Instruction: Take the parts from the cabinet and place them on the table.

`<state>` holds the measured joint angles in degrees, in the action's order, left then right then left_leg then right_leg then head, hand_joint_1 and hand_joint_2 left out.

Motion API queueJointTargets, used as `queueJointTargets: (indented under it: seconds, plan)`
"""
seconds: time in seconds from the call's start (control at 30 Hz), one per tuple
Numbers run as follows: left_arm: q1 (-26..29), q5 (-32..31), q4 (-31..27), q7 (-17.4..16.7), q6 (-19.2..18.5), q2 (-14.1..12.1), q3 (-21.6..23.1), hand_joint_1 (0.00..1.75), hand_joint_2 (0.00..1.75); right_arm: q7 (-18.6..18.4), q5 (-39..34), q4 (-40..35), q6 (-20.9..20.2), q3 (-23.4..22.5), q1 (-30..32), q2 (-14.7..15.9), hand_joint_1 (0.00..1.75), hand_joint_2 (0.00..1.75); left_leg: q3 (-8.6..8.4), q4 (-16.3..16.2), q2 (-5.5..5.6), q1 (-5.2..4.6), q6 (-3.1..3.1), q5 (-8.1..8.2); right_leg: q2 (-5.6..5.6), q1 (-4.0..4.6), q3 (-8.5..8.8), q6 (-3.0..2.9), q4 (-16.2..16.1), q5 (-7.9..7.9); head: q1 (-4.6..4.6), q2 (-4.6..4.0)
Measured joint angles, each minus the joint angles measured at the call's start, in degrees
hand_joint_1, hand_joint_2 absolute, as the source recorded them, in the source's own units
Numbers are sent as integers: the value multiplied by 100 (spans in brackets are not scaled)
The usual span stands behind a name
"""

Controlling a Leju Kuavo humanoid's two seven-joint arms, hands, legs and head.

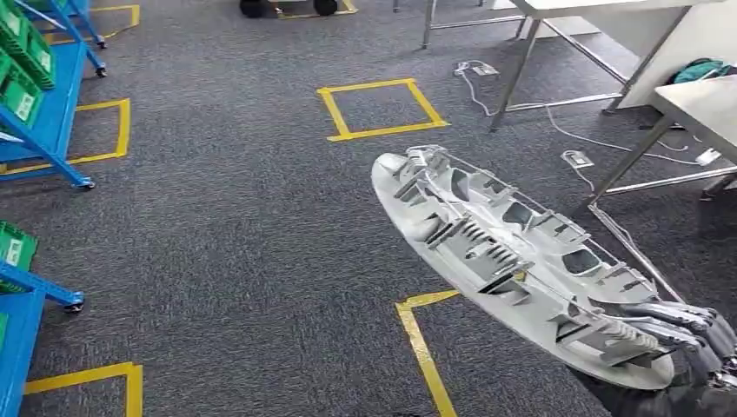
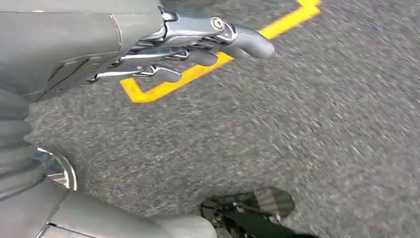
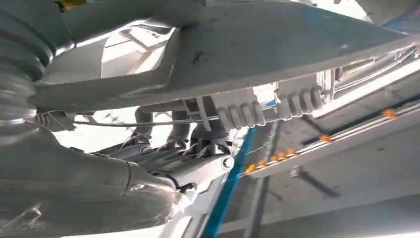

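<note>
Grey carpet (image 1: 243, 226) with yellow tape squares (image 1: 382, 109); right robot hand (image 1: 687, 334) grips part (image 1: 513, 261), left robot hand (image 2: 198, 47) empty, fingers apart

Grey carpet (image 1: 243, 226) covers the floor, marked with yellow tape (image 1: 381, 109) in squares and corner outlines. A blue rack (image 1: 43, 113) on castors stands at the left, holding green bins (image 1: 22, 52) with white labels; a second blue frame (image 1: 22, 321) sits nearer, with another green bin (image 1: 13, 248). At the upper right stand white tables (image 1: 695, 104) on slanted grey metal legs (image 1: 517, 74). White cables (image 1: 556, 122) and power strips (image 1: 576, 159) lie on the carpet beneath them. A teal cloth (image 1: 700, 69) lies by the far table. Two dark wheels (image 1: 252, 7) show at the top edge.
</note>
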<state>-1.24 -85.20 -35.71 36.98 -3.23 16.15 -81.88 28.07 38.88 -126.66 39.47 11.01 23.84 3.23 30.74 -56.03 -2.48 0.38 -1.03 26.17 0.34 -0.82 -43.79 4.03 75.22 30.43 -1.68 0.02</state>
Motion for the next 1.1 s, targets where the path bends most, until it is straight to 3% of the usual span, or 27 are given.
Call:
queueJointTargets:
  seconds: [0.03, 0.07, 0.1, 0.13, 0.17, 0.23, 0.27, 0.3, 0.33, 0.4, 0.43, 0.47, 0.5, 0.57, 0.6, 0.63, 0.67, 0.7, 0.77, 0.8, 0.83, 0.87, 0.93, 0.97, 1.0, 1.03, 1.1]
  plan:
    - [-6, 0, 0, -7, 0, 2, 0, 0, 175, -59, 24, 7, 0, 22, -19, 0, 115, 175, -24, -1, -66, 9, 21, 22, -23, -16, 168, 14, -332, -221, 0, 0]
    - [-10, 0, 0, -39, 4, 0, 0, 0, 175, -108, 44, 11, 0, 42, -38, 0, 115, 175, -64, -3, -132, 20, 47, 56, -97, -27, 448, 33, -878, -501, 0, 0]
    - [-10, 0, 0, -78, 19, -4, 0, 0, 175, -127, 61, 22, 0, 63, -58, 0, 115, 175, -118, -8, -179, 28, 87, 95, -281, -38, 728, 53, -1406, -742, -2, 0]
    - [-3, 0, 0, -112, 35, -35, 0, 0, 175, -130, 72, 53, -2, 96, -99, 0, 115, 175, -136, -7, -225, -21, 132, 128, -582, 36, 845, 106, -1588, -644, -9, 0]
    - [-3, -2, 2, -122, 48, -55, -2, 0, 175, -130, 77, 70, -2, 145, -154, 0, 115, 175, -129, -66, -275, -53, 160, 153, -547, 32, 883, -24, -1661, -657, -22, 0]
    - [-12, -2, 4, -131, 63, -59, -2, 0, 175, -134, 105, 109, -2, 188, -187, 2, 115, 175, -171, -23, -395, -68, 173, 168, -426, 40, 836, -115, -1628, -619, 55, 0]
    - [-23, -4, 4, -137, 89, -66, 0, 0, 175, -136, 120, 127, 0, 192, -193, 2, 115, 175, -180, -8, -474, -59, 191, 177, -343, 50, 813, -161, -1633, -624, 33, 0]
    - [-44, -7, 7, -201, 122, -66, 0, 0, 175, -129, 138, 133, 0, 214, -196, 2, 115, 175, -174, -32, -347, -25, 241, 242, -266, 27, 828, -221, -1655, -632, 50, 0]
    - [-52, -9, 13, -249, 164, -66, 2, 0, 175, -121, 159, 135, 0, 225, -222, 2, 115, 175, -96, -223, -44, -8, 238, 365, -208, 27, 837, -252, -1658, -628, 65, 0]
    - [-16, -9, 35, -223, 75, -64, 2, 0, 175, -66, 218, 142, 0, 227, -269, 0, 115, 175, 409, -1169, 184, -12, 229, 772, -51, 27, 834, -307, -1658, -621, 105, 0]
    - [0, -9, -14, -175, -147, -38, 2, 0, 175, -12, 251, 140, 0, 227, -264, -9, 115, 175, 705, -1666, 208, -14, 223, 919, 35, 36, 839, -319, -1658, -613, 99, 0]
    - [22, -9, -195, -138, -469, 19, 4, 0, 175, 48, 298, 140, 0, 216, -263, -29, 115, 175, 948, -2003, 218, -16, 211, 951, 127, 48, 854, -334, -1657, -603, 98, 0]
    - [33, -9, -418, -103, -770, 74, 4, 0, 175, 107, 339, 140, 0, 197, -259, -66, 115, 175, 1034, -2018, 226, -22, 194, 819, 218, 51, 881, -344, -1657, -593, 96, 0]
    - [36, -9, -647, -87, -938, 138, 4, 0, 175, 170, 367, 140, 0, 171, -255, -116, 115, 175, 835, -1324, 284, -27, 147, 216, 408, 45, 948, -348, -1657, -559, 101, 0]
    - [37, -9, -748, -79, -969, 149, 4, 0, 175, 205, 383, 140, 0, 162, -256, -138, 115, 175, 642, -824, 399, -25, 128, -80, 491, 32, 978, -335, -1657, -544, 98, 0]
    - [39, -7, -840, -72, -1006, 166, 2, 0, 175, 291, 435, 138, 0, 135, -247, -171, 115, 175, 504, -429, 666, -12, 119, -253, 553, 18, 976, -312, -1657, -529, 96, 0]
    - [56, -7, -909, -59, -1014, 190, 0, 0, 175, 481, 489, 136, 0, 66, -242, -249, 115, 175, 392, -139, 775, 6, 116, -233, 658, 61, 944, -274, -1576, -482, 112, 0]
    - [59, -9, -920, -50, -951, 188, 0, 0, 175, 708, 547, 114, 0, -22, -194, -368, 115, 175, 406, -176, 694, 2, 163, -184, 715, 42, 928, -264, -1597, -481, 90, 0]
    - [41, -9, -859, -9, -631, 118, 2, 0, 175, 1082, 665, 55, 0, -203, -111, -582, 115, 175, 386, -169, 603, -22, 120, -166, 826, 14, 908, -194, -1659, -490, 103, 0]
    - [27, -9, -776, -9, -469, 74, 2, 0, 175, 1130, 735, 11, 0, -271, -95, -656, 115, 175, 351, -112, 526, 12, 86, -185, 804, 17, 878, -171, -1637, -463, 105, 0]
    - [18, -9, -637, -9, -294, 5, 2, 0, 175, 1147, 849, -50, 2, -360, -76, -727, 115, 175, 318, -88, 475, 4, 54, -172, 419, 59, 847, -164, -1512, -369, 81, 0]
    - [23, -9, -491, -11, -155, -64, 0, 0, 175, 1167, 980, -83, 2, -429, -86, -787, 115, 175, 293, -88, 416, -3, 22, -151, 184, 70, 706, -148, -1216, -162, 63, 0]
    - [54, -9, -150, -44, 86, -219, 0, 0, 175, 1180, 1242, -136, 2, -562, -85, -951, 115, 175, 237, -91, 261, -12, 1, -103, 46, 68, 227, -118, -240, 295, 70, 0]
    - [63, -9, -12, -46, 133, -288, 0, 0, 175, 1180, 1309, -157, 0, -618, -84, -1023, 115, 175, 211, -92, 182, -12, 2, -76, 27, 67, 44, -94, 107, 381, 68, 0]
    - [61, -9, 107, -46, 157, -339, 0, 0, 175, 1180, 1342, -172, 2, -666, -83, -1079, 115, 175, 173, -93, 109, -8, 7, -47, 12, 63, -19, -74, 184, 318, 66, 0]
    - [54, -9, 193, -46, 168, -378, 0, 0, 175, 1180, 1360, -190, 2, -710, -83, -1126, 115, 175, 124, -93, 42, -6, 18, -9, -7, 56, 77, -60, -25, 116, 66, 0]
    - [45, -9, 362, -65, 181, -435, 0, 0, 175, 1180, 1394, -225, 2, -778, -79, -1202, 115, 175, -9, -93, -88, 3, 53, 80, -168, 54, 606, -70, -1081, -453, 66, 0]
